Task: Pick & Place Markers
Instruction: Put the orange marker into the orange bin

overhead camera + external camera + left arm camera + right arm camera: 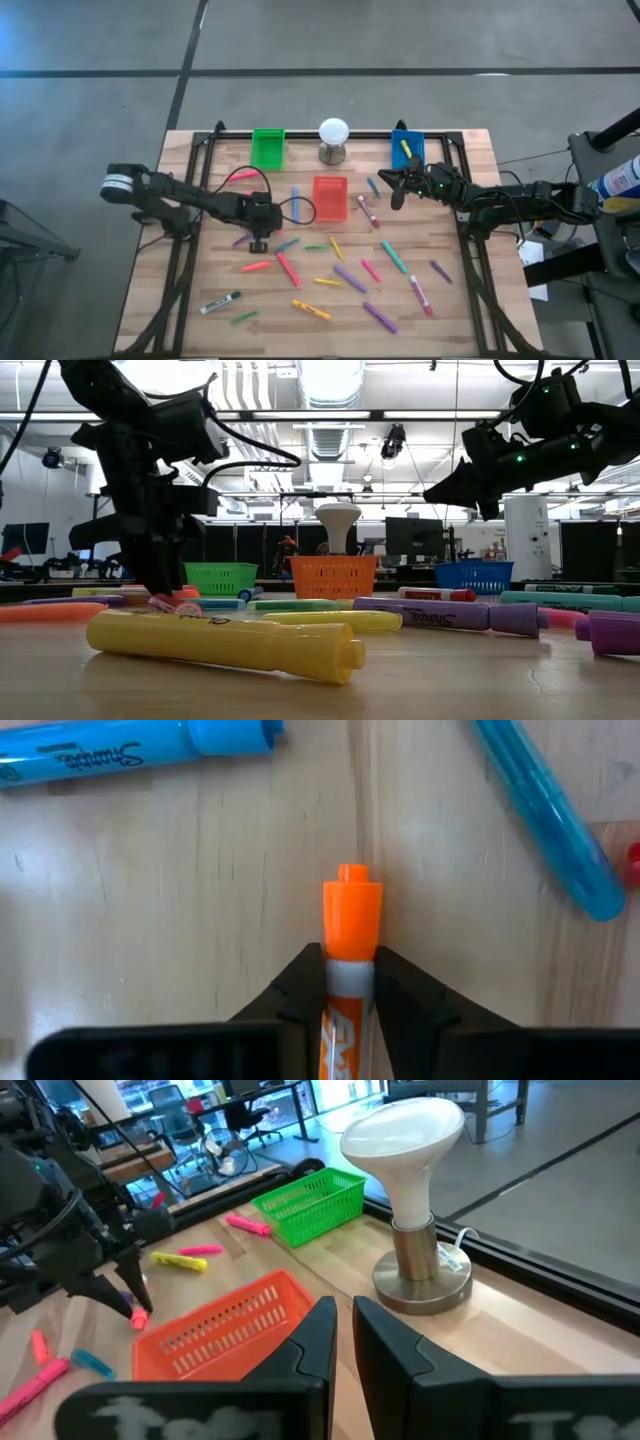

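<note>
The orange marker (350, 935) lies flat on the wooden counter (460, 300), and the left tool (348, 982) is clenched on it: both dark fingers (300, 988) press on the white barrel just behind the orange cap. In the high view this tool (258, 240) is low over the left-middle part of the counter, just left of the red bin (330, 198). Two blue markers (135, 748) lie near the held one, apart from it.

The other markers (350, 278) are spread over the front half of the counter in pink, green, purple and yellow; a white-and-black marker (220, 302) lies near the front left. One yellow marker (225, 643) is closest to the low camera.

The right tool (395, 188) hangs in the air between the red bin and the blue bin (407, 148), with its fingers (320, 1342) almost together and nothing between them. The green bin (267, 147) and the white ball on a grey stand (333, 138) stand at the far edge.
</note>
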Motion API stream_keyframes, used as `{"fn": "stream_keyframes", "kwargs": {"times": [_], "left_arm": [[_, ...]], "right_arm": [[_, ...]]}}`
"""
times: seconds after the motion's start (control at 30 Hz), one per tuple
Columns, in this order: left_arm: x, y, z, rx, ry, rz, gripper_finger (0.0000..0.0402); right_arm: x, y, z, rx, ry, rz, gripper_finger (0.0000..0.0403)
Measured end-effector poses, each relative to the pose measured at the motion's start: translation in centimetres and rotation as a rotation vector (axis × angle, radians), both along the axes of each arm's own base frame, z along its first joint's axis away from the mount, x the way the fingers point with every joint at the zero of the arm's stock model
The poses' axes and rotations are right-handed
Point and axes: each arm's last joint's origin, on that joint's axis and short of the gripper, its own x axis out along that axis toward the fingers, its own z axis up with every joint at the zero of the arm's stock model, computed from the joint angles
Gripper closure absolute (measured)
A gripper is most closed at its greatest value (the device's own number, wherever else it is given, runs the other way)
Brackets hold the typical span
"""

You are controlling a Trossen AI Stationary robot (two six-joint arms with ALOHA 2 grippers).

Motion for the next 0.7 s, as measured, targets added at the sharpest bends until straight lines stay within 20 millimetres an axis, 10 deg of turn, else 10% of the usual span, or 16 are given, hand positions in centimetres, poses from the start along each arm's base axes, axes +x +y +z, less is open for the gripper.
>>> {"fn": "stream_keyframes", "kwargs": {"times": [0.43,0.7], "left_arm": [[4.9,3.7,10.4,-0.265,-0.620,0.489,0.0344],[7.1,6.3,10.2,-0.466,-0.787,0.629,0.0344]], "right_arm": [[0.0,0.0,0.0,-0.003,0.000,-0.015,0.0369],[0.0,-0.1,0.0,-0.020,0.011,-0.021,0.0369]]}}
